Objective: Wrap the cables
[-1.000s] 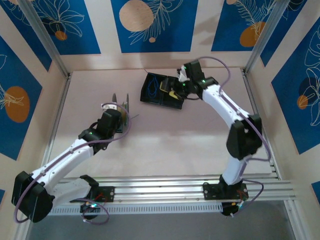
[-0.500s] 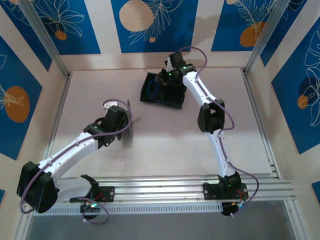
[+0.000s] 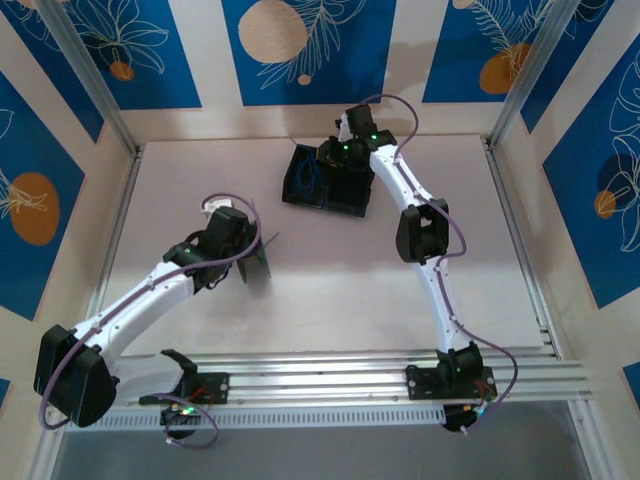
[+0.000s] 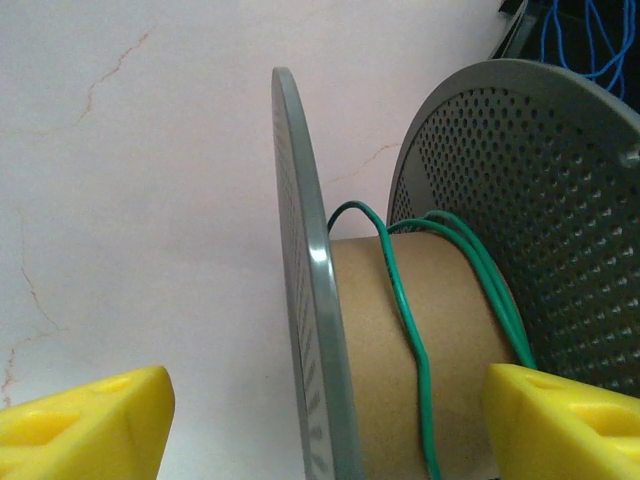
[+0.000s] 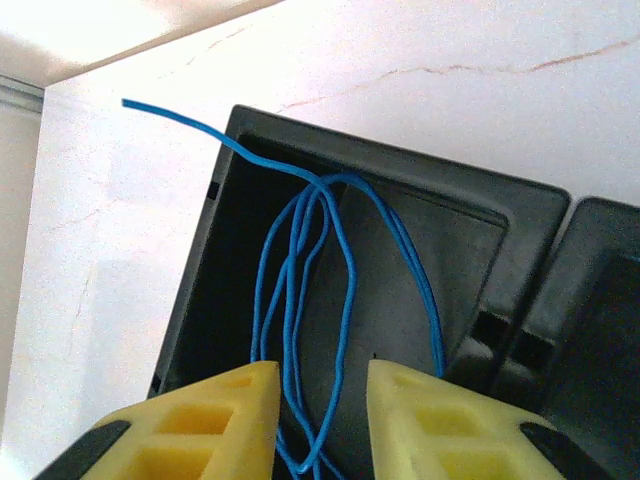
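A grey spool (image 4: 450,330) with perforated flanges and a cardboard core carries a few turns of green cable (image 4: 405,310). My left gripper (image 4: 328,385) straddles one flange with its jaws wide; the left finger stands clear of the flange, while the right finger is between the two flanges, over the core. In the top view the left gripper (image 3: 252,256) and spool (image 3: 264,264) are left of centre. A loose bundle of blue cable (image 5: 345,280) lies in the left compartment of the black tray (image 5: 400,160). My right gripper (image 5: 322,375) is open just above it, with strands between its fingers (image 5: 220,400).
The black tray (image 3: 345,200) lies at the back centre, with the right gripper (image 3: 326,160) over its left half and the blue cable (image 3: 305,178) inside. One blue end (image 5: 150,108) pokes over the tray's corner. Metal rails run along both sides and the near edge.
The right arm swung left from the tray's right half to its left compartment, over the blue cable. The left gripper stayed nearly in place.
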Robot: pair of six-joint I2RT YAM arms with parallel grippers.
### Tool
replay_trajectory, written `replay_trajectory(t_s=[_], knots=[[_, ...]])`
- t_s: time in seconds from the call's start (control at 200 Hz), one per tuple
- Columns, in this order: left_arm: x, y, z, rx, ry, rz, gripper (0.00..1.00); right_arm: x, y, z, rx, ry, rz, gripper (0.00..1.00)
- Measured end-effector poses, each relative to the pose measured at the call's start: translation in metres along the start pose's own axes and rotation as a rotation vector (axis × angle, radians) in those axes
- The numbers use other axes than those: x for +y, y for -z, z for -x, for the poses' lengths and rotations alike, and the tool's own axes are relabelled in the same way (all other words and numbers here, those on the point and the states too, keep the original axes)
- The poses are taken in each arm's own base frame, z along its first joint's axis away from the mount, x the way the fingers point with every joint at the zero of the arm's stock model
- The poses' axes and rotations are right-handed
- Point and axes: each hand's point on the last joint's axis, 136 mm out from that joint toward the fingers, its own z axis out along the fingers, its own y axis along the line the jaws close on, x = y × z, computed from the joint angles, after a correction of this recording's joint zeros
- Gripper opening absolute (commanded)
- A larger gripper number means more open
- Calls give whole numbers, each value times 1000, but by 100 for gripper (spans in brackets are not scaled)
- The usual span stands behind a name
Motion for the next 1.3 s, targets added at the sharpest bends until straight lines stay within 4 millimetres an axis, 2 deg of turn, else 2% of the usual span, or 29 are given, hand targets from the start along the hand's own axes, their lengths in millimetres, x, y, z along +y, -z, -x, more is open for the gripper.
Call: replay_trajectory(t_s=[0.185,0.305,0.44,0.6,0.7,0.79,0.955,1.301], knots=[[-1,2,2,5,-5,-6,81,2,-9,3,-18,18,-21,34],[-1,2,2,8,-16,-7,81,1,-3,-10,-2,45,-112,41],[-1,3,4,9,-19,-12,81,8,18,-40,65,60,-217,49],[-2,3,6,10,-27,-19,81,30,45,-41,38,109,-285,52],[-3,2,7,11,-29,-21,81,36,59,-41,18,122,-324,52],[-3,3,8,9,-28,-22,81,32,63,-46,22,120,-371,52],[-4,3,8,11,-34,-26,81,9,52,-71,86,76,-455,51],[-5,3,7,17,-33,-37,81,-16,33,-89,130,18,-515,46]])
